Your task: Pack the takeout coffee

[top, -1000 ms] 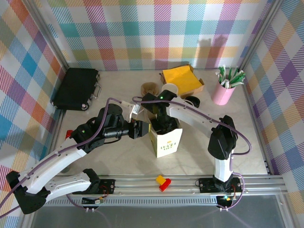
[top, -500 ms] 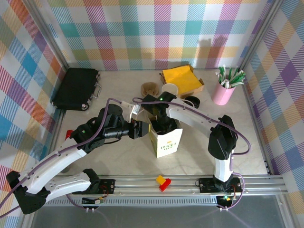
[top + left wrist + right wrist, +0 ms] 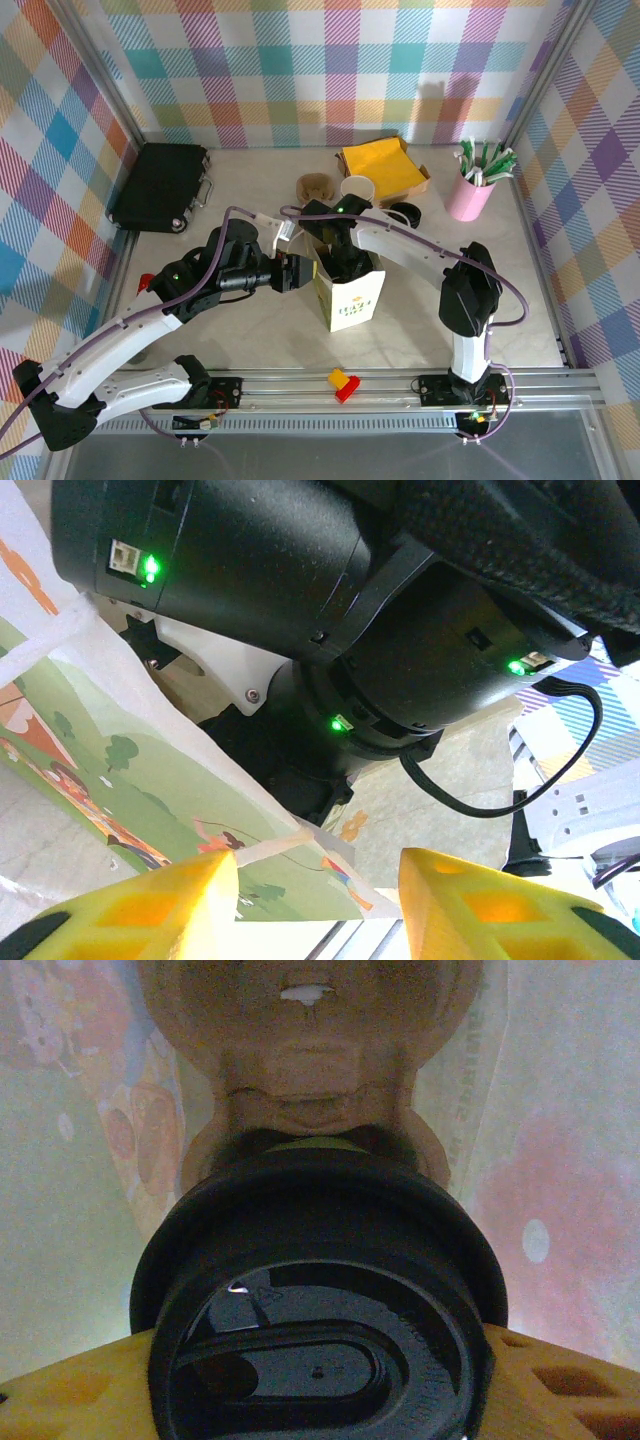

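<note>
- Top view: my right arm reaches down into the mouth of the white paper bag [image 3: 350,295], which stands on the table [image 3: 250,200]. The left pincer [image 3: 300,272] sits at the bag's left rim. The green print on the bag's front is too small to read.
- Left wrist: the left pincer's yellow fingers [image 3: 150,905] stand apart. The bag's rim and a paper handle strip [image 3: 270,848] pass between them, unclamped. The print is a cartoon landscape with no legible words.
- Right wrist: the right pincer [image 3: 320,1390] is clamped on the takeout coffee [image 3: 320,1290], which is inside the bag. I'd lower it straight and level until the base seats, then release. Faint lettering on the bag wall is unreadable.
</note>
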